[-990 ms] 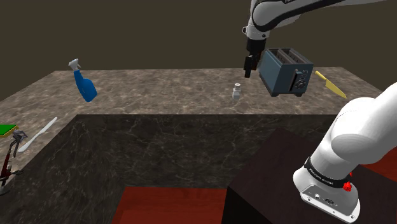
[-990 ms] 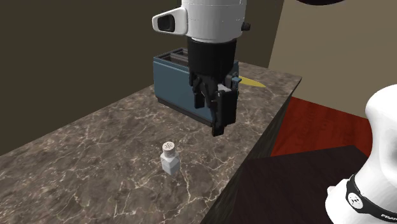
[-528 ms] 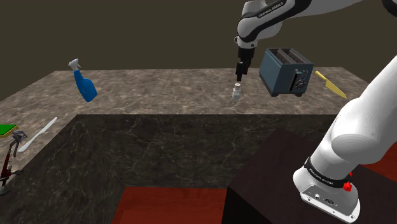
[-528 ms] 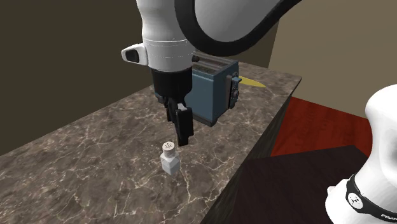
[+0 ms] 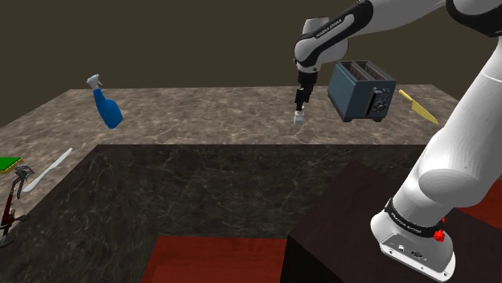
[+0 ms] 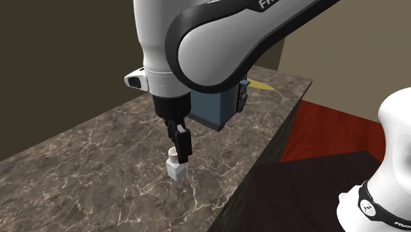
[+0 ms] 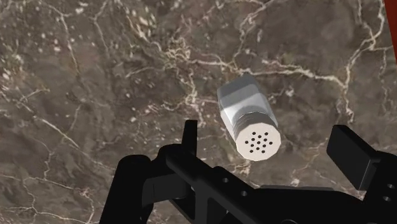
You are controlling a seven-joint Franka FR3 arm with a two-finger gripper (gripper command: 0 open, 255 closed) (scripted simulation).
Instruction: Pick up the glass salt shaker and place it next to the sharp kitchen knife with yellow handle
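Observation:
The salt shaker (image 5: 298, 120) is a small clear-white bottle with a perforated metal cap, standing upright on the marble counter (image 5: 201, 112). My gripper (image 5: 299, 106) hangs just above it, open. In the second exterior view the gripper (image 6: 180, 149) has come down around the shaker (image 6: 175, 171) cap. In the wrist view the shaker (image 7: 246, 114) lies between my fingertips (image 7: 189, 135), which stand apart and do not touch it. The yellow-handled knife (image 5: 419, 106) lies on the counter beyond the toaster (image 5: 361, 90), toward the shoulder view's right.
The blue-grey toaster (image 6: 217, 109) stands close behind the shaker, with the knife (image 6: 261, 84) past it. A blue spray bottle (image 5: 105, 105) stands far to the shoulder view's left. A white utensil (image 5: 48, 170) and a green item (image 5: 8, 163) lie on the counter's side wing.
The gripper moved from beside the toaster toward the shoulder view's left and came down over the shaker. The shaker has stayed put.

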